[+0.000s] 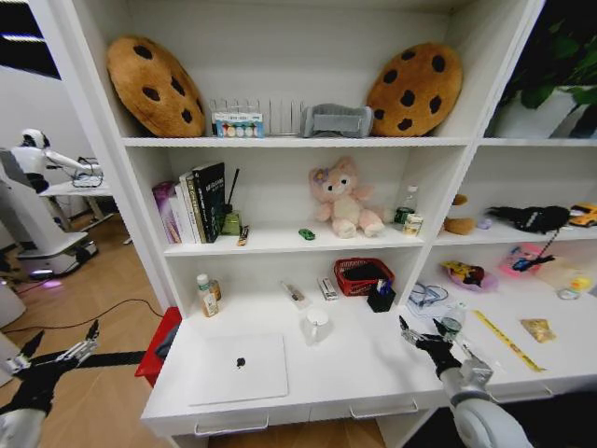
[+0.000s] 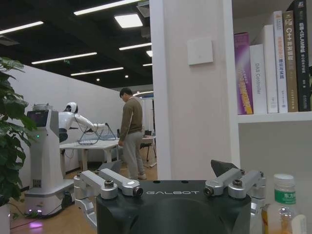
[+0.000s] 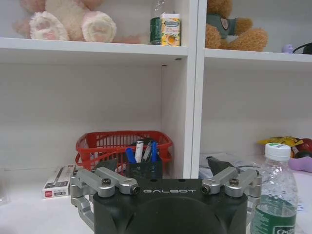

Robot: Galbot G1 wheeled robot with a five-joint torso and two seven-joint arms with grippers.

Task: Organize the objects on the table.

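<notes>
Early step, nothing picked up; right gripper [image 1: 418,338] spread wide, holding nothing, over table [image 1: 373,369]; left gripper [image 1: 56,353] spread too, off table's edge; next move needed reach toward laptop [image 1: 239,368].

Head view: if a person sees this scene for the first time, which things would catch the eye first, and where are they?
Probably the two cookie cushions, one at the left and one at the right of the top shelf, then the pink plush on the middle shelf. On the table a silver laptop lies closed at the front left, and a red basket stands at the back. The right claw hovers open above the table's right part; the left claw hangs open beside the table.
</notes>
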